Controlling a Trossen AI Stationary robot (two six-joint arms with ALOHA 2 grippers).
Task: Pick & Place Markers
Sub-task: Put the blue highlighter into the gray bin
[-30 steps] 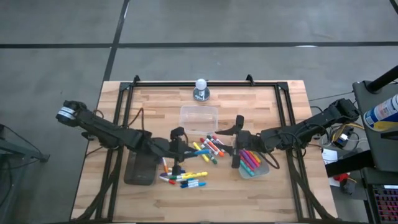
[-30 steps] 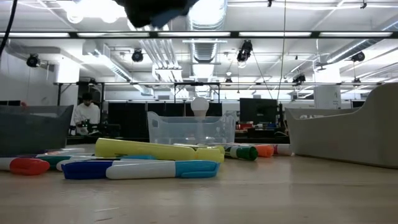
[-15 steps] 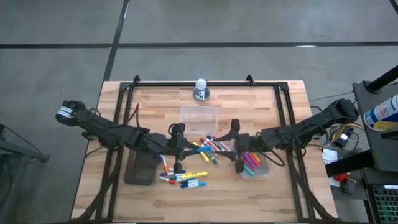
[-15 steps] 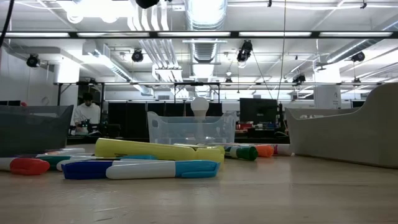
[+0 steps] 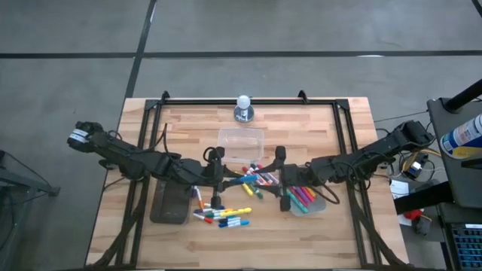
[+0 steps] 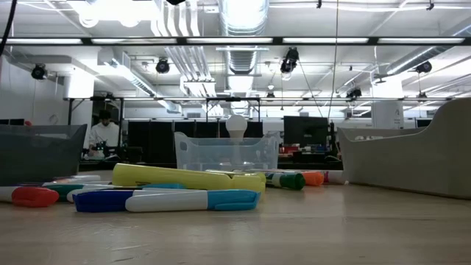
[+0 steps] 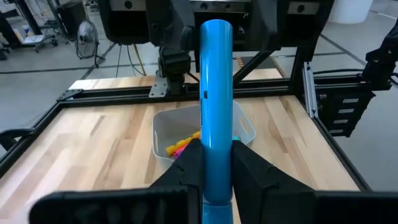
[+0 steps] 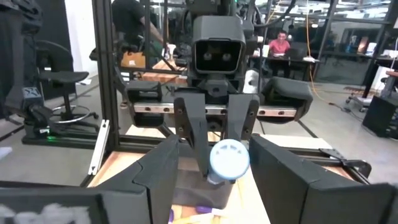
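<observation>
Overhead view, centre of the frame: the two dark arms meet tip to tip above the light wooden desk (image 5: pixel 188 124). The left claw (image 5: pixel 226 178) is clenched on a light-blue capped marker (image 7: pixel 216 93), which stands lengthwise between its fingers (image 7: pixel 189 165) in the left wrist view and points toward the right arm. The right claw (image 5: pixel 276 179) faces it with its fingers spread apart on either side of the marker's round end (image 8: pixel 229 158), not closed on it.

A loose scatter of mixed-colour markers (image 5: pixel 226 214) lies on the desk at lower centre, more lying between the two claws. A clear plastic tub with pink, orange and green markers inside (image 5: pixel 305 200) sits at right of centre under the right arm. A second, clear rectangular tub (image 5: pixel 241 140) stands at upper centre, and a dark grey flat tray (image 5: pixel 169 205) lies at lower left.
</observation>
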